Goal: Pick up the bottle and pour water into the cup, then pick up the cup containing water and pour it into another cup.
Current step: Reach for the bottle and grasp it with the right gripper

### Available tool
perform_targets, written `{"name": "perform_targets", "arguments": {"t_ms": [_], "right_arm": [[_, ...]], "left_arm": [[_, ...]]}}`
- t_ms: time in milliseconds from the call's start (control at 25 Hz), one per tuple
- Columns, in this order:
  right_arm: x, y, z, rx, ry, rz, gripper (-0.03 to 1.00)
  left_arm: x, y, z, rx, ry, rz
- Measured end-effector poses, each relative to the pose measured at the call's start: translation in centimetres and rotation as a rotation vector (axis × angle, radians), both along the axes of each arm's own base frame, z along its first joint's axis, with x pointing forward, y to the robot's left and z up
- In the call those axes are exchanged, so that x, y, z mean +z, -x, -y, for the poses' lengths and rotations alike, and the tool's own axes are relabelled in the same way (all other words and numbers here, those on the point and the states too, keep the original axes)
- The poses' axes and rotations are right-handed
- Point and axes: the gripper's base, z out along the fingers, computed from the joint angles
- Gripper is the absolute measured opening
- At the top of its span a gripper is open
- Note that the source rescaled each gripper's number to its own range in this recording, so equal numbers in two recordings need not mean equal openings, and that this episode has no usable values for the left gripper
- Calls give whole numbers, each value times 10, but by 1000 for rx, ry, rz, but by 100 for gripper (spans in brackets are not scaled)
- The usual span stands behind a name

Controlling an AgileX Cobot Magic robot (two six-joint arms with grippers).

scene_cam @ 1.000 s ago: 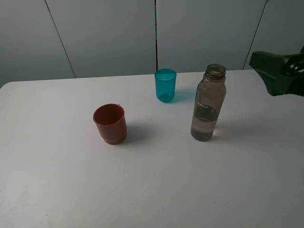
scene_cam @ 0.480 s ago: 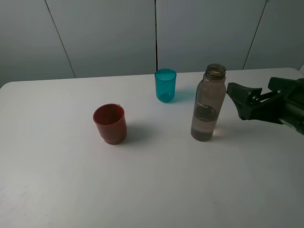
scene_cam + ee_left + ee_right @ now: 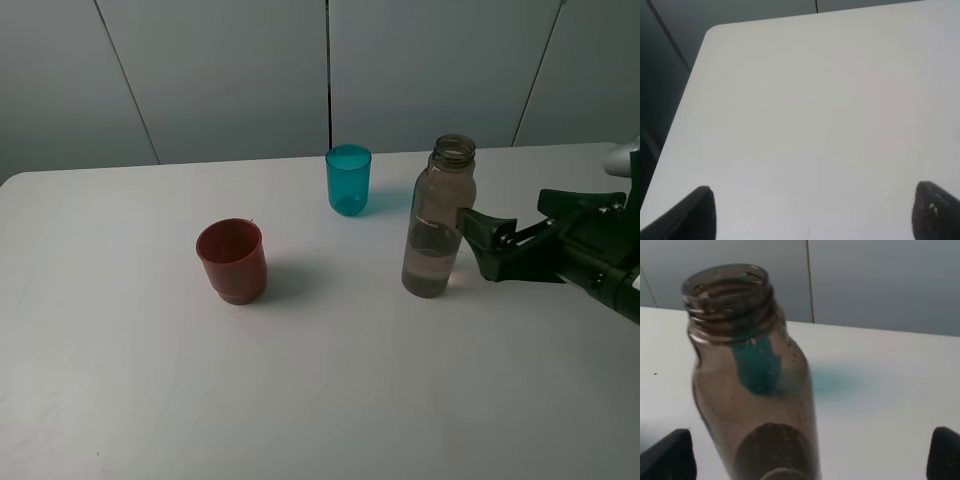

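The clear grey-tinted bottle point(image 3: 438, 222) stands upright and capless right of the table's middle, with some water in its lower part. Behind it to the left stands the teal cup point(image 3: 348, 179). The squat red cup point(image 3: 232, 260) is further left and nearer the front. My right gripper point(image 3: 479, 246) is open just right of the bottle, fingertips almost at its side. In the right wrist view the bottle point(image 3: 751, 390) fills the left half of the space ahead of the open right gripper point(image 3: 807, 457). My left gripper point(image 3: 815, 212) is open over bare table.
A white table point(image 3: 330, 390) carries everything, and grey wall panels point(image 3: 230, 70) rise behind it. The left wrist view shows the table's rounded corner point(image 3: 715, 31) and its side edge.
My right gripper has come down and leftward from the right edge of view to just beside the bottle. The bottle and both cups have stayed put.
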Motion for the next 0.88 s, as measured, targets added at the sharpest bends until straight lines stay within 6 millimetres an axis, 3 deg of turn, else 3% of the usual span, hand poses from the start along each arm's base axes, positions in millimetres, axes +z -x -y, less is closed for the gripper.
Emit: {"name": "perform_targets", "arguments": {"t_ms": [400,880], "right_arm": [[2,4,-8,116,4,71,100],[-40,-7,-12,105,49,-33,100]], "left_arm": [[0,0,0,0,0,0],[0,0,0,1,2,0]]}}
